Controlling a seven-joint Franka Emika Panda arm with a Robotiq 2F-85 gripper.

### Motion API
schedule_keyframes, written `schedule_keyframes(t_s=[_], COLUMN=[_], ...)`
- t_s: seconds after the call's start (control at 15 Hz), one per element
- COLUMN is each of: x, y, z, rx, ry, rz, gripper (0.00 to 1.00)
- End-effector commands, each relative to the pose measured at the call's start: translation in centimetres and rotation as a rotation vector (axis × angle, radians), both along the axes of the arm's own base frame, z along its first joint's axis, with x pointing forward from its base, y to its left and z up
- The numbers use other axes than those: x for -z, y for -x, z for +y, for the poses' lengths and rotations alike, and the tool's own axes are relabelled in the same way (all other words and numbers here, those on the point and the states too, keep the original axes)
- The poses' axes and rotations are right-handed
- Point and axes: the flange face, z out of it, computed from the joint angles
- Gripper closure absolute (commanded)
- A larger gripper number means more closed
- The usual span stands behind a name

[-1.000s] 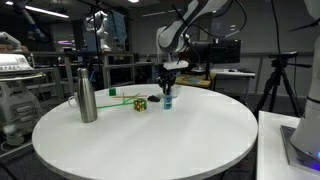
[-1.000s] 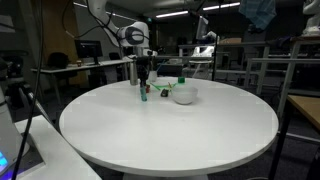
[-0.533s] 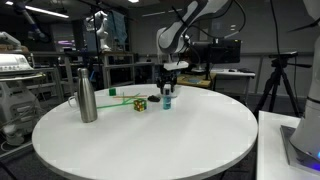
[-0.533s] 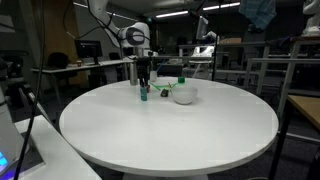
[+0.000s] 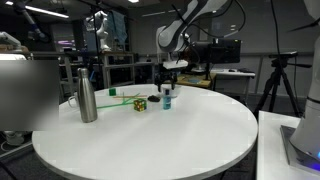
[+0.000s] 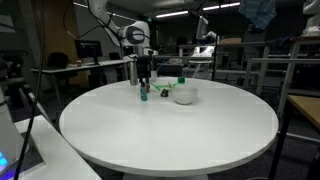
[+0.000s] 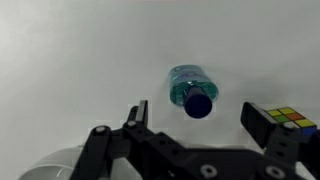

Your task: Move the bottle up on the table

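Observation:
The bottle [image 7: 190, 88], small, teal-blue and dark-capped, stands upright on the white table [image 5: 150, 140]. In the wrist view I look straight down on its cap. My gripper [image 7: 196, 113] hangs right over it, open, with one finger on each side and a gap to both. In both exterior views the bottle [image 5: 166, 99] [image 6: 144, 95] sits near the far rim of the table [image 6: 170, 130], with the gripper [image 5: 167, 84] [image 6: 144, 80] just above its top.
A tall steel flask [image 5: 87, 95] stands toward one side. A colour cube [image 5: 140, 103] [image 7: 287, 118] lies close beside the bottle, next to one finger. A white bowl [image 6: 184, 95] sits on the bottle's other side. Lab benches and tripods ring the table.
The jaws have gone from shut on the bottle to wide open, letting it go. The bottle stays upright in place and the arm has hardly moved.

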Motion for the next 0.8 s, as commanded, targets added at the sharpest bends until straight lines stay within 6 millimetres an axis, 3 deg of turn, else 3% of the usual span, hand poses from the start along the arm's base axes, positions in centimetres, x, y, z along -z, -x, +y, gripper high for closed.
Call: schedule_keyframes(t_s=[0.0,0.73], x=[-3.4,-13.3], y=[-0.2,2.1], z=[0.4,3.7], rx=[-0.003,-0.033], ry=[0.007,0.049], rz=[-0.019,-0.175], gripper=[0.00,0.00])
